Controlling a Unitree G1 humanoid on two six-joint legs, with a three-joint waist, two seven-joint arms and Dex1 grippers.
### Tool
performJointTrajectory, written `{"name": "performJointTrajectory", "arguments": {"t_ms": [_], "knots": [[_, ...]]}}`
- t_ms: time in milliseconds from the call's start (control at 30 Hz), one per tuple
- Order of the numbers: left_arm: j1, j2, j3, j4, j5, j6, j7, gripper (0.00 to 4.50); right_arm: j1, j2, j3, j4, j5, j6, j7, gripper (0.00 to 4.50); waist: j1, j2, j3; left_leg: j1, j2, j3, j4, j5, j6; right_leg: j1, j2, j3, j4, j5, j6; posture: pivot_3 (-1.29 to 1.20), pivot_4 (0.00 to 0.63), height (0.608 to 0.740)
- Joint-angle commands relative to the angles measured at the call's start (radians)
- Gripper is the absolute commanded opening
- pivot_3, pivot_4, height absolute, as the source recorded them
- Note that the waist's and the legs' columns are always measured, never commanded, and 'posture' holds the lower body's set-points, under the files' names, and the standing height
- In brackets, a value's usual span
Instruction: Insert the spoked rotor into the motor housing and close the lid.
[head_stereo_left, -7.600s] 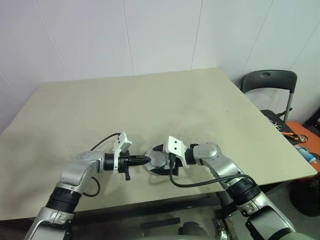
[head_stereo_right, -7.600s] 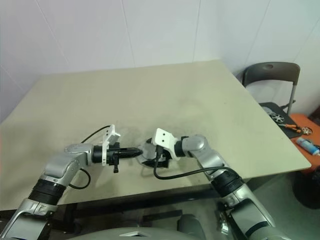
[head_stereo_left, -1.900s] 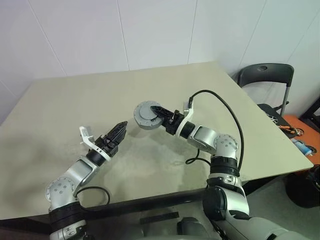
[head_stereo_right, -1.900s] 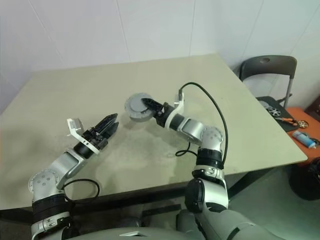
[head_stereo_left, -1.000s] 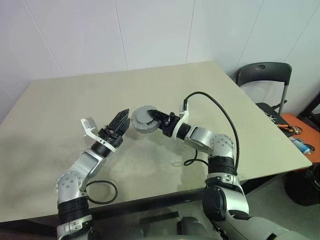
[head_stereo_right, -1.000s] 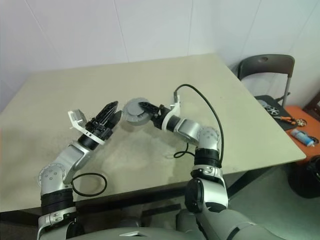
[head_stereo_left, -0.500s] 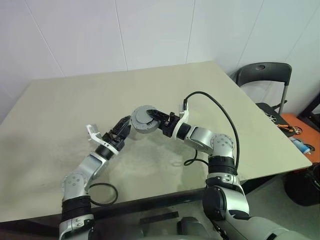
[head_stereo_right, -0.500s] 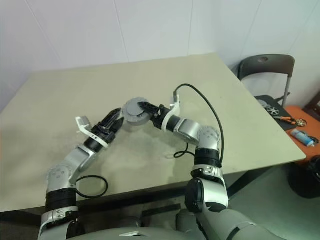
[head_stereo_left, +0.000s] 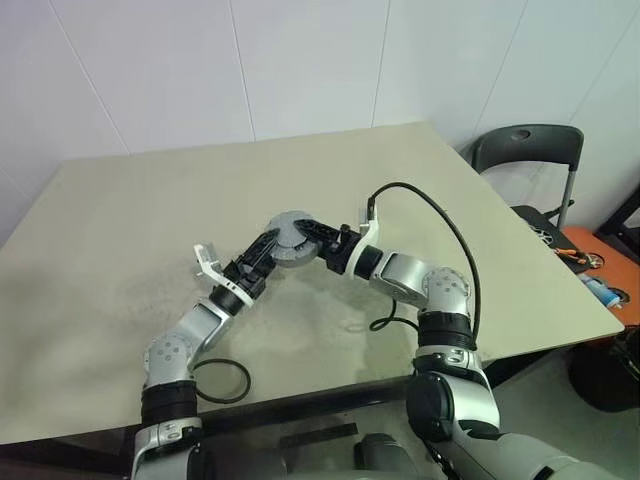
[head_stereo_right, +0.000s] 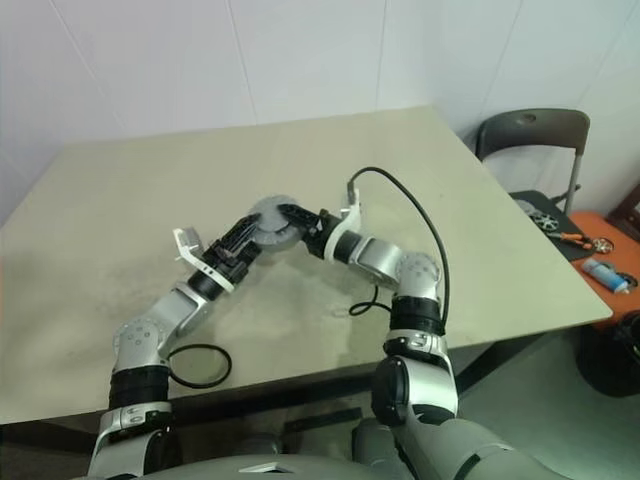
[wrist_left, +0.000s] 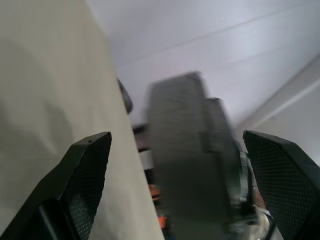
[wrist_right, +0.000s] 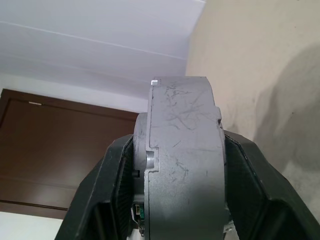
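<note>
A round grey metal motor housing (head_stereo_left: 291, 240) was held up in the air above a beige table (head_stereo_left: 120, 220), roughly over the table's middle and clear of its surface. From the head cameras it looked like a thick, shallow disc with a plain flat grey face turned upward and toward the camera, and a darker rim around it. From the right wrist camera it was seen edge-on: a broad grey band of metal, scuffed with fine scratches, with a small stepped notch along one edge (no windings or bearing could be made out from any angle). The right gripper (head_stereo_left: 322, 240) reached in from the right side and clamped the housing by its rim, one black finger (wrist_right: 107, 200) pressed against each flat side. The left gripper (head_stereo_right: 247, 235) came in from the left side, its two black fingers (wrist_left: 82, 175) spread wide apart with the housing's edge between them, blurred; whether they touched it could not be told. In the head views its fingertips lay against the housing's left rim. A loop of black cable (head_stereo_left: 222, 380) lay on the table near the front edge, beside the left arm. A dark folding chair (head_stereo_left: 525, 150) stood beyond the table's far right corner.
</note>
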Motion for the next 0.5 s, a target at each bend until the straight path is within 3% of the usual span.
{"name": "performJointTrajectory", "arguments": {"t_ms": [33,500], "knots": [[-0.018,0.0,-0.002,-0.053,-0.028,0.019,-0.014,4.49,-0.028,0.006,0.006,-0.047,0.033,-0.001,0.023,2.26,0.0,0.0,0.0,0.0,0.0,0.0,0.0,0.0,0.0,0.0,0.0,0.0,0.0,0.0,0.0,0.0,0.0,0.74],[-0.082,-0.046,0.002,0.06,0.025,0.008,0.019,4.49,-0.026,-0.001,0.01,-0.044,0.034,-0.002,0.013,2.26,0.0,0.0,0.0,0.0,0.0,0.0,0.0,0.0,0.0,0.0,0.0,0.0,0.0,0.0,0.0,0.0,0.0,0.74]]}}
